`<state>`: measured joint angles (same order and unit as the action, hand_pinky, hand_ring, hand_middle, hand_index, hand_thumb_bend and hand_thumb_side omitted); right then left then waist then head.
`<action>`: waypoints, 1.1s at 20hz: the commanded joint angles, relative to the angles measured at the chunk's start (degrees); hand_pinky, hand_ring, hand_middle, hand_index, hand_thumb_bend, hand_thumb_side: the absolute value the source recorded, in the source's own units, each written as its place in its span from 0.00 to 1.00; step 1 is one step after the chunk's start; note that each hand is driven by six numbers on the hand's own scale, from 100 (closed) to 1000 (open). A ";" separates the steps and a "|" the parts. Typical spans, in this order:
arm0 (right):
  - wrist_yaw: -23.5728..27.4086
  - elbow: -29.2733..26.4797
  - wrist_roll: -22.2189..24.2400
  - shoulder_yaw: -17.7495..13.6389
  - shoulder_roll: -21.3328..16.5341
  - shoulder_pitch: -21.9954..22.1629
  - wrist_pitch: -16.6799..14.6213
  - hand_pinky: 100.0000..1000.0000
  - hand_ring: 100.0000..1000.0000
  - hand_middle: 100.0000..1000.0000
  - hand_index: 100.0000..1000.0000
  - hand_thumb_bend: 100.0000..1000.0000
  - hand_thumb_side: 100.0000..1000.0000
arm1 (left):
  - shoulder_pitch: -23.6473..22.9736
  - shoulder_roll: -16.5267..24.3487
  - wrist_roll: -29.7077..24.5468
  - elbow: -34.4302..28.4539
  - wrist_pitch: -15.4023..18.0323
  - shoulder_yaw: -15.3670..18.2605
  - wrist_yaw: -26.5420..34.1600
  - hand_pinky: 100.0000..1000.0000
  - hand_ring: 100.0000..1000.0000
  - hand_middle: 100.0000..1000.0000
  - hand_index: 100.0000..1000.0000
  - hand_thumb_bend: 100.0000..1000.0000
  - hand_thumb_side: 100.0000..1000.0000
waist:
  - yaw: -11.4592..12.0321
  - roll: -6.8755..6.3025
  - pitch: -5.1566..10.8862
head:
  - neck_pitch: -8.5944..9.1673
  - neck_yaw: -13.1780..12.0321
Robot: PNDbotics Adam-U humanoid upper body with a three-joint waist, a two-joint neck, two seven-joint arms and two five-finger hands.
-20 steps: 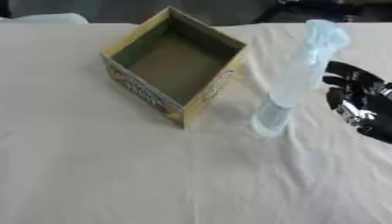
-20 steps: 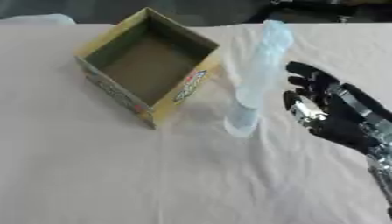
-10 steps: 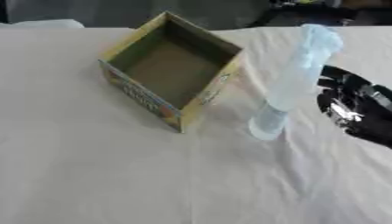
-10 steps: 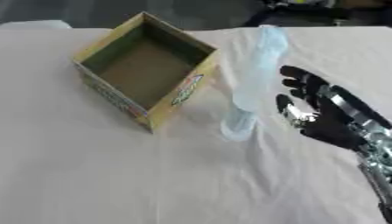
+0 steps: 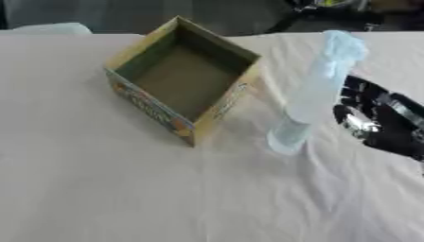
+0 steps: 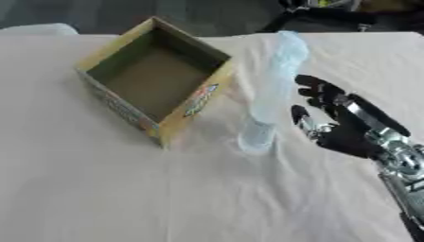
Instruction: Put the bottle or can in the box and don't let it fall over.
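1. The right hand is spread wide, fingers relaxed, holding nothing.
2. Just to its left, apart from the fingers, the clear bottle stands upright on the cloth.
3. Further left, the box sits empty.
4. Grasp, lift and placing all remain, in my judgement.

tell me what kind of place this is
Probably a robot test bench, not a home: a table under a plain cloth, one open cardboard box, one clear bottle, and a robot's right hand beside it.
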<state>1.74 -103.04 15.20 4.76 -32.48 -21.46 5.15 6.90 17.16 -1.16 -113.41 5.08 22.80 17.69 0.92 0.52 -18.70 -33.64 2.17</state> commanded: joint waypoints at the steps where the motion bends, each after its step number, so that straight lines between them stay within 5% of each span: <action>1: 0.18 0.14 0.23 -0.04 -1.77 -1.10 -0.33 1.00 1.00 1.00 1.00 0.00 0.42 | 0.11 1.45 -0.26 -0.91 0.10 -0.04 -0.03 0.98 1.00 1.00 0.69 0.01 0.73 | 0.16 -0.14 0.83 | 0.78 0.26; 22: 0.64 2.33 0.36 0.36 -2.12 -3.90 -0.82 1.00 1.00 1.00 1.00 0.00 0.45 | 0.22 1.35 -0.59 -0.70 0.58 -0.08 0.00 0.98 1.00 0.99 0.69 0.01 0.73 | 1.36 -0.35 0.23 | 1.55 0.52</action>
<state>1.99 -100.44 15.58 5.70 -32.57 -24.59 4.56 6.93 17.16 -1.59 -113.36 5.46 22.49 17.69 2.23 0.28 -19.34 -32.79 2.64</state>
